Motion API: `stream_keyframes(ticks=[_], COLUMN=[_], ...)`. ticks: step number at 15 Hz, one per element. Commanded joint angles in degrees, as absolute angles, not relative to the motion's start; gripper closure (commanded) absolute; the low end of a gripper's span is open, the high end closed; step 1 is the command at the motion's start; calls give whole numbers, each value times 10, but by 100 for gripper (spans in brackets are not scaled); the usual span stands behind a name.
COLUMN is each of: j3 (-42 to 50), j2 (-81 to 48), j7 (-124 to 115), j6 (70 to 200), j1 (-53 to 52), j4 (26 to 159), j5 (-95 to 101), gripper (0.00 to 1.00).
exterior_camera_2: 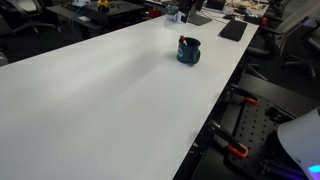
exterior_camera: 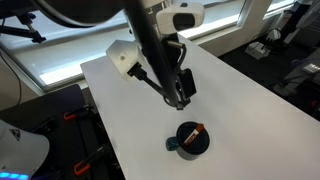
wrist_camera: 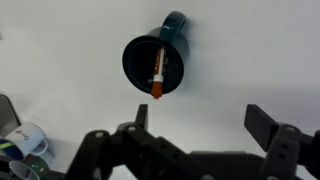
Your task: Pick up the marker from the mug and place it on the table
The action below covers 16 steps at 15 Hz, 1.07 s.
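The dark blue-black mug stands on the white table, with the orange-red marker leaning inside it and poking over the rim. The mug also shows in an exterior view far across the table, with the marker at its rim. In the wrist view the mug is seen from above, the marker lying across its mouth with its orange end at the near rim. My gripper hangs above the table a little short of the mug. Its fingers are open and empty.
A small white cup with a coloured print sits at the wrist view's lower left. Dark desks, keyboards and gear lie beyond the table's far end. Black stands with orange clamps flank the table edge.
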State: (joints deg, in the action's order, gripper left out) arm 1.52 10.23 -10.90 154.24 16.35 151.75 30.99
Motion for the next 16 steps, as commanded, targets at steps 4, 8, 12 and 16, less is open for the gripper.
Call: stream_keyframes(ticks=[4, 8, 12, 16], j3=[50, 68, 83, 99], j2=[40, 12, -16, -41], j7=[-120, -122, -118, -96], j6=[1546, 1544, 1543, 1548], j1=[156, 149, 144, 137], j4=[1474, 1458, 1443, 1431], j5=[314, 316, 310, 281], gripper=[16, 17, 22, 24])
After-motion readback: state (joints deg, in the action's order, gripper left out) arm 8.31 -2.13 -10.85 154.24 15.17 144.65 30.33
